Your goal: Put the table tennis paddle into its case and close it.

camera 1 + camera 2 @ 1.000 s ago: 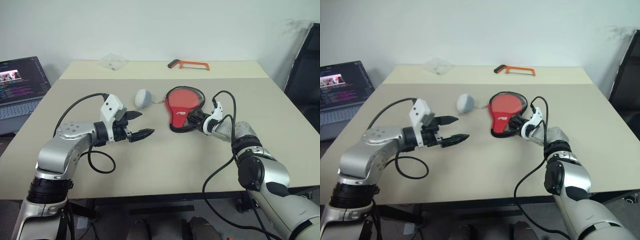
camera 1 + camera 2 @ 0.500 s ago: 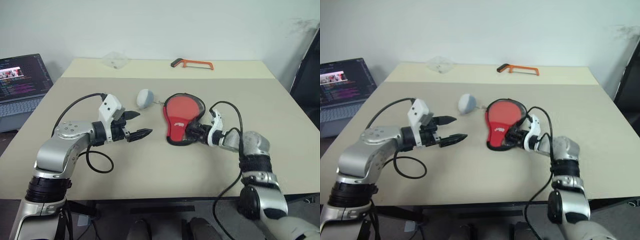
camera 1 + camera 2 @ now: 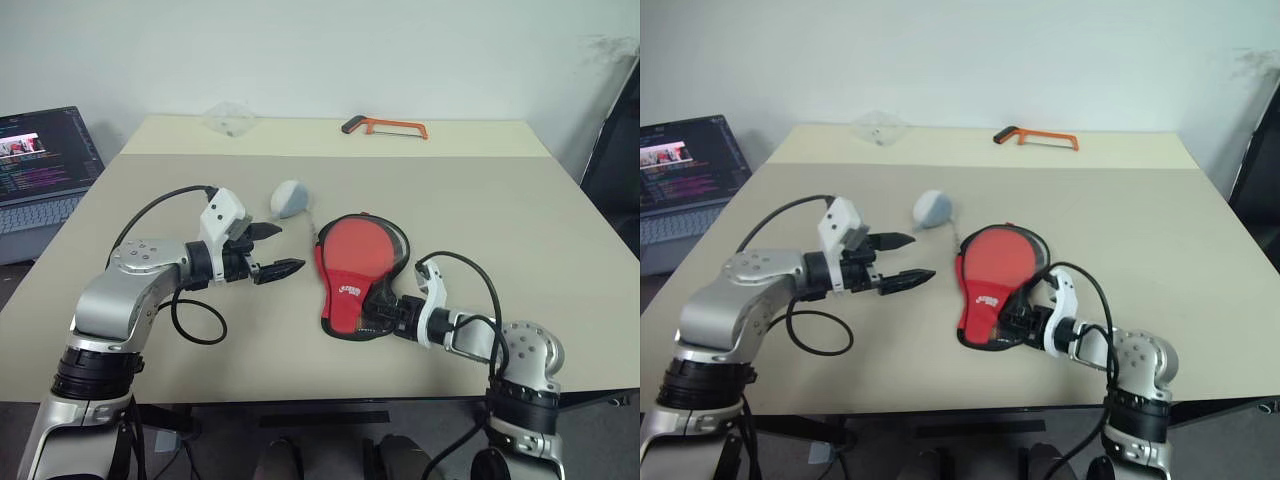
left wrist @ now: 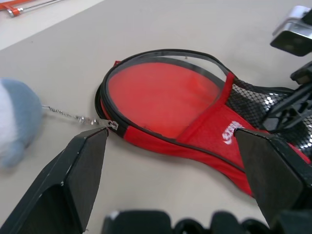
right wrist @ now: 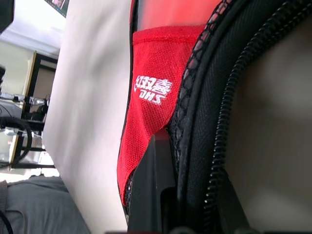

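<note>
Seemingly mid-closing, the right gripper [image 3: 385, 313] has its jaws clamped on the case [image 3: 352, 272] at its narrow end, paddle seemingly inside, while the left gripper [image 3: 278, 250], jaws spread, should next reach the zip pull [image 4: 110, 124].

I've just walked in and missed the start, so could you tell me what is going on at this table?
The robot is packing a table tennis paddle into its case. The right gripper, jaws shut on the case's narrow end, has dragged it toward the near table edge over the last second. The paddle's red face shows through the clear window at the round end. The left gripper hovers beside it with jaws open. A grey fuzzy lump hangs on the zip pull's chain.
</note>
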Available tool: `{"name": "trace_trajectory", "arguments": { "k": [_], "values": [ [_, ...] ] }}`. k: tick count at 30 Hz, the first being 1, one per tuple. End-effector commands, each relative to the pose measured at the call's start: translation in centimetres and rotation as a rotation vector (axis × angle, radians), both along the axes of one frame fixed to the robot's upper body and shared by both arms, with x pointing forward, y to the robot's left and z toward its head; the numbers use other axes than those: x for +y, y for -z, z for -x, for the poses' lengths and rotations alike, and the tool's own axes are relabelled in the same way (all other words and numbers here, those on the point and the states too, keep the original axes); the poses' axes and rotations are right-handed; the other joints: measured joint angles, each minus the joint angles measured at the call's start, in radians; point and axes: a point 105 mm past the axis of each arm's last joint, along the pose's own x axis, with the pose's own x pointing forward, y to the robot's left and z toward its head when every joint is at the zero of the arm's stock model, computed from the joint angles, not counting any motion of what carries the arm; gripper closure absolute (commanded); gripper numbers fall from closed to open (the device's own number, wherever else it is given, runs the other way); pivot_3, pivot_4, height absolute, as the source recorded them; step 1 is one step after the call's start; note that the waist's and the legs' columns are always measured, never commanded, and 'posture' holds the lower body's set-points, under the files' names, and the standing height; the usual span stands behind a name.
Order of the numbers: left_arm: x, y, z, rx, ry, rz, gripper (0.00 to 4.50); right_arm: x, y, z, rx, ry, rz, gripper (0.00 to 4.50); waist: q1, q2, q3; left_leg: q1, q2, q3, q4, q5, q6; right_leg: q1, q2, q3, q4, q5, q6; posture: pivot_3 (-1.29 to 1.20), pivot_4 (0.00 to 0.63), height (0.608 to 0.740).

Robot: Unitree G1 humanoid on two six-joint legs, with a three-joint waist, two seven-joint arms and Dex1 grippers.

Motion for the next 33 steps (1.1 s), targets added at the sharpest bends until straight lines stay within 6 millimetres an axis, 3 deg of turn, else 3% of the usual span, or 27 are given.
{"name": "trace_trajectory", "arguments": {
  "k": [1,13,30,33],
  "values": [
    [-0.1,-1.3,-0.1,-0.051,0.025,-0.026,0.00,0.8,2.6,3.8,0.125,-0.158,0.047,4.48,0.001,-0.001,-0.001,0.000,0.000,0.000,0.000,0.000,0.000,0.000,0.000,0.000,0.000,0.000,0.000,0.00,0.150,0.740],
    [-0.4,-1.4,-0.4,-0.053,0.047,-0.042,0.00,0.5,2.5,7.1,0.134,-0.245,0.045,4.48,0.004,-0.002,-0.002,0.000,0.000,0.000,0.000,0.000,0.000,0.001,0.000,0.000,0.000,0.000,0.001,0.00,0.150,0.740],
    [-0.4,-1.3,-0.2,-0.045,0.061,-0.053,0.00,0.6,2.4,8.6,0.177,-0.254,0.030,4.48,0.004,-0.003,-0.002,0.000,0.000,0.000,0.000,0.000,0.000,0.001,0.000,0.000,0.000,0.000,0.001,0.00,0.150,0.740],
    [-0.5,-1.3,-0.3,-0.048,0.060,-0.055,0.00,0.6,2.4,8.1,0.183,-0.234,0.046,4.48,0.004,-0.003,-0.002,0.000,0.000,0.000,0.001,0.000,0.000,0.001,0.000,0.000,0.000,0.000,0.001,0.00,0.150,0.740]
  ]
}}
